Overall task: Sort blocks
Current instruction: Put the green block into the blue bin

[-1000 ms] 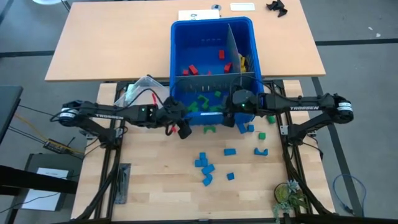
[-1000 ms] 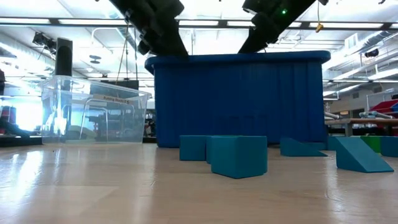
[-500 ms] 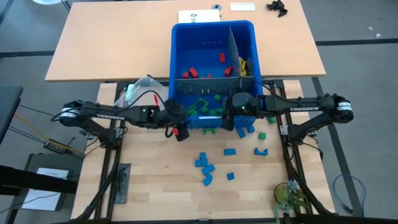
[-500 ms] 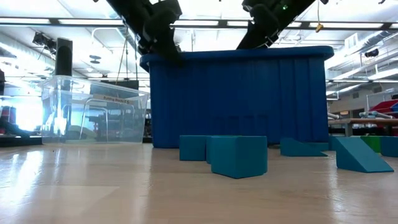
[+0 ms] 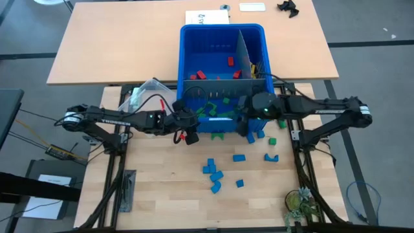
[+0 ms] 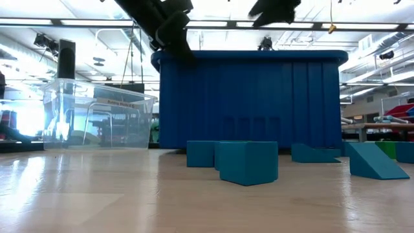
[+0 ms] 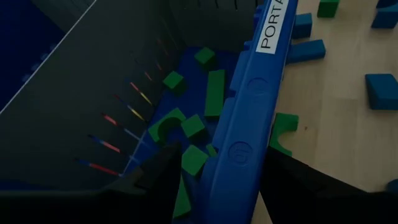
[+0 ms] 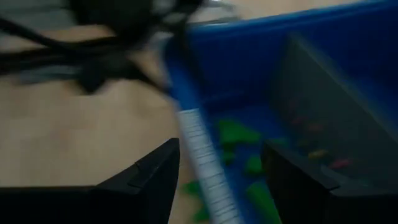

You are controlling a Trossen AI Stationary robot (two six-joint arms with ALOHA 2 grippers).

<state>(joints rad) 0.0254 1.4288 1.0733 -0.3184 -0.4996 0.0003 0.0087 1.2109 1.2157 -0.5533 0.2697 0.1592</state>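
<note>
Blocks in blue lie scattered on the near counter, their long axes pointing various ways. Beyond them, green blocks fill the blue bin's near compartment, red ones the far. The left end effector straddles the bin's near wall, the right one is up above it, both with fingers parted, holding no block.

My left arm reaches in from the left, stretched nearly flat, wrist bent at its end. My left gripper has its two fingers parted, one on each side of a rim. My right arm stretches in from the right the same way, and my right gripper has its fingers spread apart, nothing between them.
</note>
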